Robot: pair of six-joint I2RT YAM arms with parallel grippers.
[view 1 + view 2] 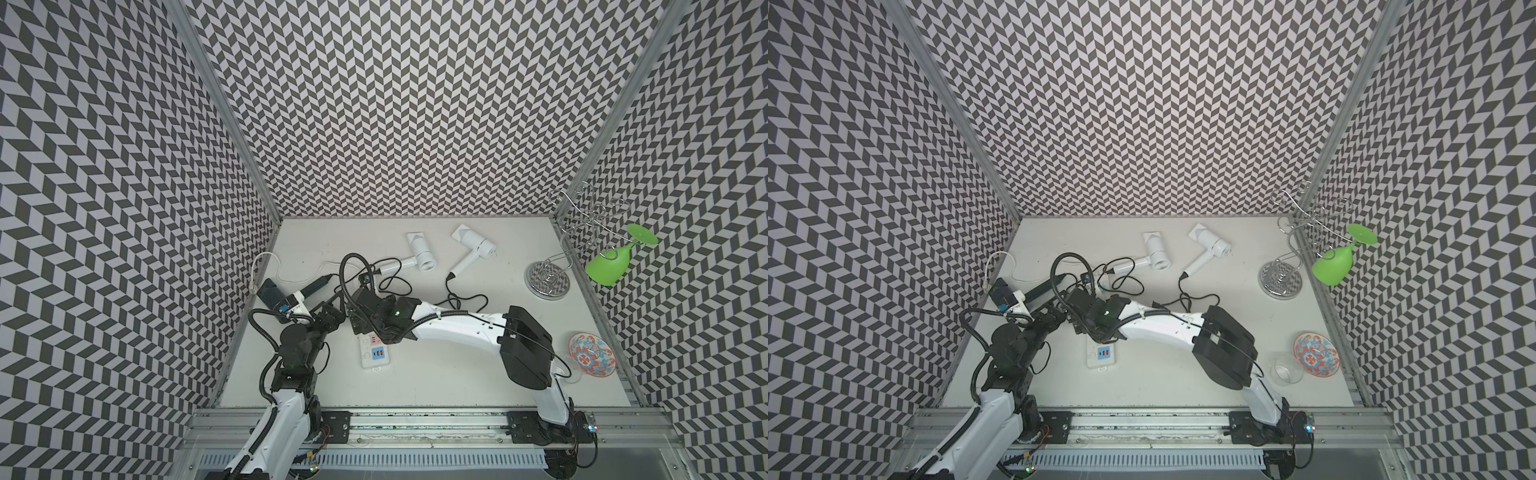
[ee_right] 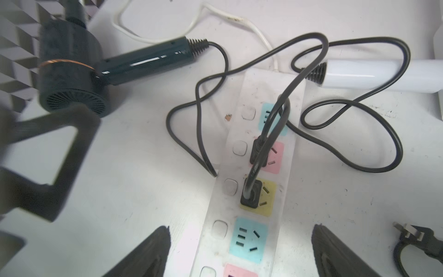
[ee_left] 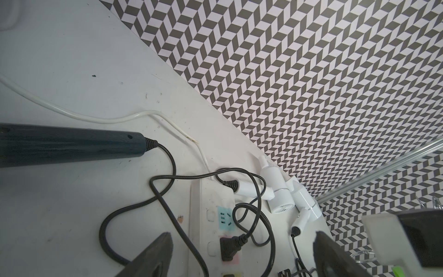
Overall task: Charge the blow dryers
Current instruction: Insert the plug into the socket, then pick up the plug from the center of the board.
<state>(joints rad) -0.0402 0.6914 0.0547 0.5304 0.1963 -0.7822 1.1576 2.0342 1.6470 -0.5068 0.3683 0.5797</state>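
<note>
On the white table (image 1: 436,374), closed in on three sides by chevron-patterned walls (image 1: 395,104), the left white dryer (image 1: 420,254) and right white dryer (image 1: 473,245) lie near the back, nozzles toward the back wall and handles running left and front-left, while the dark dryer (image 1: 318,283) lies by the left wall, its handle stretching rightward to the cord end. Black plugs (image 2: 251,195) sit in the pink and yellow sockets of the power strip (image 2: 263,88), and a loose plug (image 2: 412,233) lies on the table beside it. The left gripper (image 3: 242,251) and the right gripper (image 2: 241,251) hang near the strip, jaws spread wide, holding nothing.
</note>
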